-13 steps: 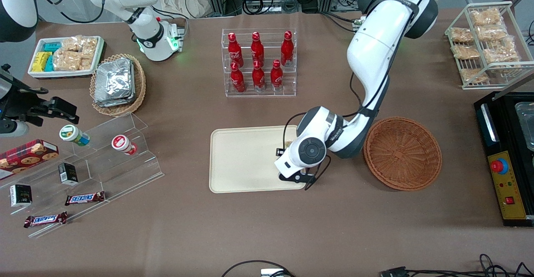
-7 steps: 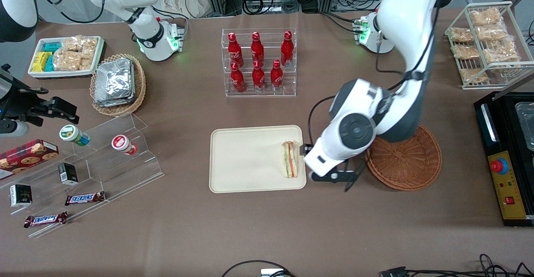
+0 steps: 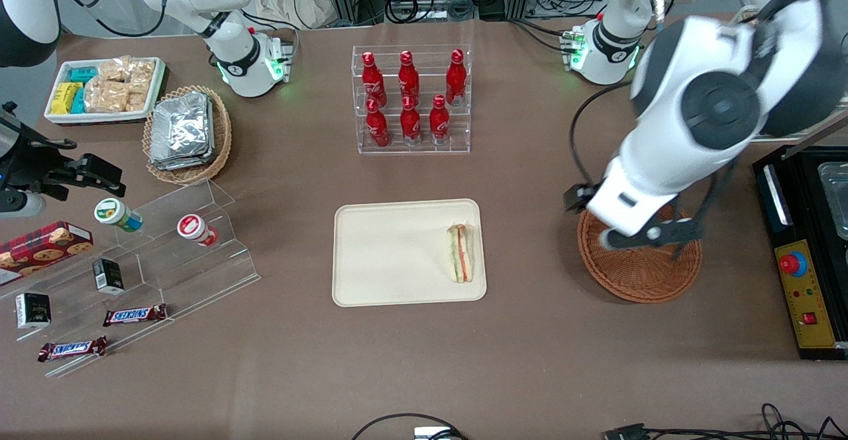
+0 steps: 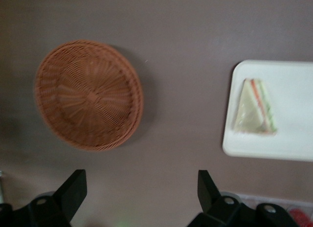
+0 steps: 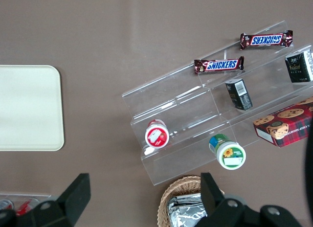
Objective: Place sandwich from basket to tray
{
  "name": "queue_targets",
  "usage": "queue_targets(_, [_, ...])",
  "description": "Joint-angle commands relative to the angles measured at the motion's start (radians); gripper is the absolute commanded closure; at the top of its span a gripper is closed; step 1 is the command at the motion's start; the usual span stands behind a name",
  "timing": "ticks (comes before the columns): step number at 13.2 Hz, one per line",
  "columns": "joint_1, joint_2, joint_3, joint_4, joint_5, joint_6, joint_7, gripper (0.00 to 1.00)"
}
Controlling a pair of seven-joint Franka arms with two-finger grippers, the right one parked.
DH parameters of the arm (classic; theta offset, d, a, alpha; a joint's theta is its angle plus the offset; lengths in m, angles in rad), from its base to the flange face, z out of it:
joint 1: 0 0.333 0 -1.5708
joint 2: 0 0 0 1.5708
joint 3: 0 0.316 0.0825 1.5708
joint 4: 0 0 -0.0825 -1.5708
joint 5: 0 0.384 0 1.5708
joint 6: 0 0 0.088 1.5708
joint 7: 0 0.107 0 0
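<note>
So the small triangular sandwich (image 3: 461,262) of white bread with orange-red and green layers is lying flat on the big cream-beige rectangular tray (image 3: 391,254), tucked up against the tray's edge nearest the working arm's end of the desk (image 3: 424,360). Nothing is touching it.

The white working arm is lifted high and bent at the elbow, with its big round joint sitting up near the wire rack of snack packs (image 3: 772,62), and the forearm slopes down from there toward the desk. Its claw (image 4: 139,195) hangs in the air above the round reddish-brown woven wicker basket (image 3: 639,264), well apart from the sandwich. In the wrist view the two black fingers (image 4: 73,190) are spread wide with nothing between them, and you look straight down past them at the basket's bare weave and at the sandwich on the tray's corner.

The basket sits on the brown desk beside the tray, not touching it. The clear stand of red bottles (image 3: 412,99) is farther from the front camera than the tray.
</note>
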Motion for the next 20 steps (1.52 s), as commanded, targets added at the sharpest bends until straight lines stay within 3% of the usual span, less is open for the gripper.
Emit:
queue_targets(1, [0.062, -0.066, -0.001, -0.047, 0.012, -0.057, 0.123, 0.00])
queue_targets(10, [0.071, -0.219, -0.004, -0.349, -0.005, 0.133, 0.149, 0.00])
queue_targets(20, [0.112, -0.255, -0.007, -0.377, -0.005, 0.124, 0.197, 0.00])
